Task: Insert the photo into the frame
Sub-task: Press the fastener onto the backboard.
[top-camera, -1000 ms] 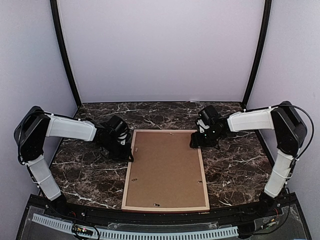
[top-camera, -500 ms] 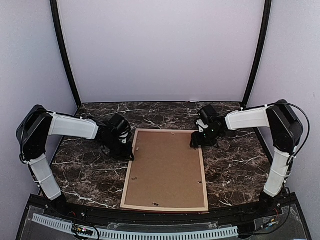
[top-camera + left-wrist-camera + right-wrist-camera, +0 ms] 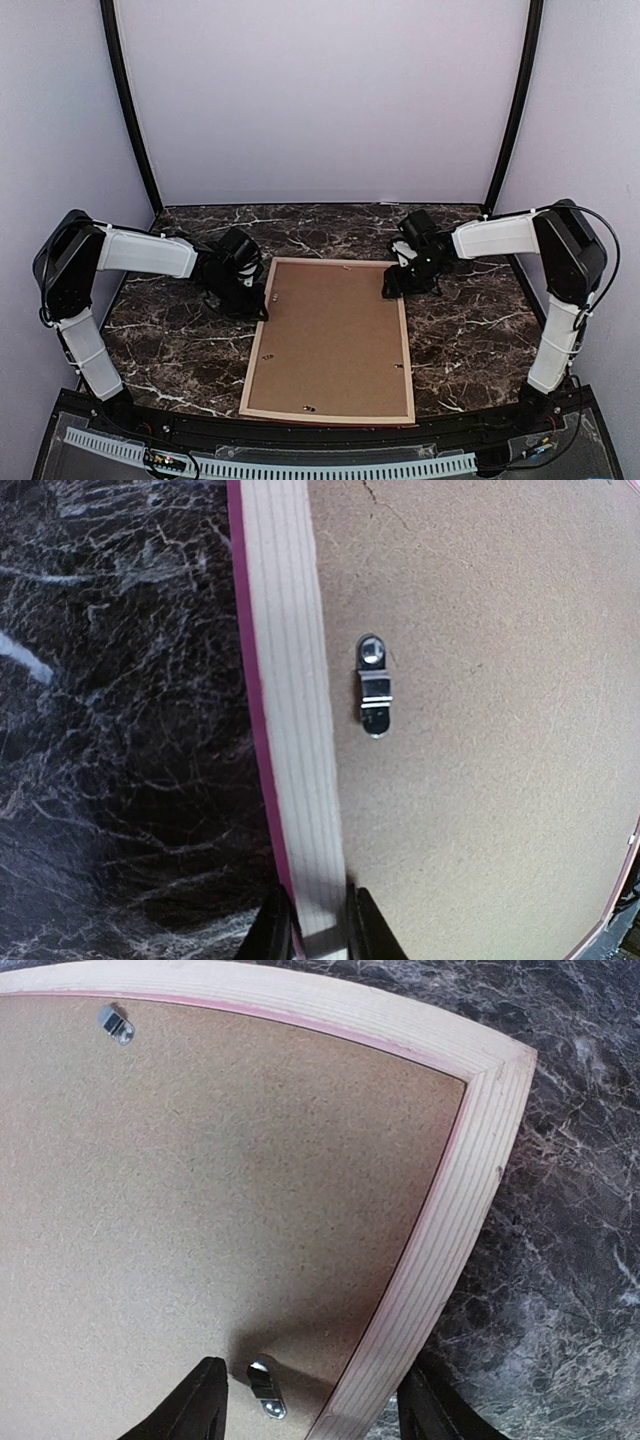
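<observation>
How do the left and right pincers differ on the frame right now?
The left pincer is shut on the left rail of the frame; the right pincer stands open astride the right rail. The left spans only the rail; the right also spans a clip and some board. Both are near the frame's far end.

**Frame (image 3: pixel 428 1240) flat on the table (image 3: pixel 170 340), back upward, centred between the two arms**

The backing board (image 3: pixel 335 335) sits inside the frame rails. The left gripper (image 3: pixel 262 298) is at the left rail near the far corner, one finger on each side of that rail; a turn clip (image 3: pixel 374 685) lies on the board just inside it. The right gripper (image 3: pixel 393 288) is at the far right corner, one finger over the board, the other outside the rail, a second clip (image 3: pixel 266 1390) between them.
</observation>
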Robot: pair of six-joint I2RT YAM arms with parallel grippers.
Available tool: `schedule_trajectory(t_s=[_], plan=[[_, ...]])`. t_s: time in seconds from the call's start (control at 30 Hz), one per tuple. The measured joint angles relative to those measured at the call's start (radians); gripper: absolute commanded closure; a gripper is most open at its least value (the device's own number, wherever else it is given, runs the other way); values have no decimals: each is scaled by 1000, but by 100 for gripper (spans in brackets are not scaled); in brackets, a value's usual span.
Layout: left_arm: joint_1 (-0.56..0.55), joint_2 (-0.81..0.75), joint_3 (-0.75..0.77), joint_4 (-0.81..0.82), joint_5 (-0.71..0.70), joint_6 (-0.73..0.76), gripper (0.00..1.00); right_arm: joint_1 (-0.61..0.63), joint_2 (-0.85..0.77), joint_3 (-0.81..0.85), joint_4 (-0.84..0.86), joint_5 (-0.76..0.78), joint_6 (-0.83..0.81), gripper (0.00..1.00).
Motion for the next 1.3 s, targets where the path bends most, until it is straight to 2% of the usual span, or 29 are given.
schedule_trajectory(t_s=[0.17,0.7,1.3], plan=[[0,0,2,-3,-3,0,82,-6,0,0,-6,-2,-16,51],[0,0,2,-4,-3,0,82,-23,3,0,-13,-7,-22,62],[0,1,5,-8,-5,0,81,-41,7,2,-25,-40,-106,65]])
